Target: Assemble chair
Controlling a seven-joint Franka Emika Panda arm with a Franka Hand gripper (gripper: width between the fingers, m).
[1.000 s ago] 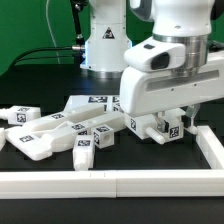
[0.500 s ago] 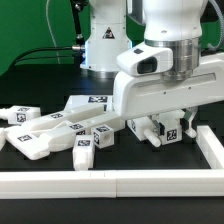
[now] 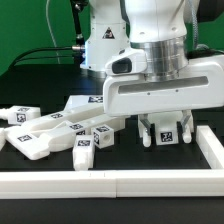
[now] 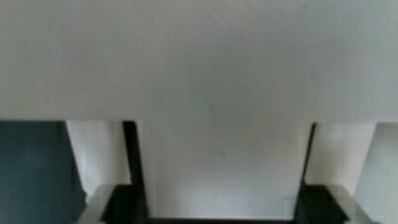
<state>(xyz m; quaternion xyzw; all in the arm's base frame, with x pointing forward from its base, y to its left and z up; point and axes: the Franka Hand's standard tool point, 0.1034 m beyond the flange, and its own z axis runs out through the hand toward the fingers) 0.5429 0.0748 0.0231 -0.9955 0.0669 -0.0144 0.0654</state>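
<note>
While I lean low over the black table (image 3: 30,165), my big white arm (image 3: 160,60) fills about a third of the exterior view. Its round base (image 3: 103,45) stands at the back, with dark cables beside it.

Next in size is the long white rail (image 3: 110,183). It runs along the near edge of the table and turns a corner on the exterior view's right.

On the exterior view's left lies a heap of chair parts (image 3: 50,135). They are chunky and white, and they touch one another. Each one that I can see well has black-and-white square tags on it. One long part lies tilted and points toward the middle of the table. The end of the heap comes near my gripper (image 3: 167,140).

My gripper points straight down, and it is holding one small chair piece (image 3: 167,134). The jaws are about half way apart, one on each side of the piece. In the wrist view the white chair piece (image 4: 219,150) fills the whole gap between my two dark fingers (image 4: 118,205). I cannot tell if the piece rests on the table or hangs just over it.

Smallest of all is the square tag (image 3: 168,126) on the front of that piece.
</note>
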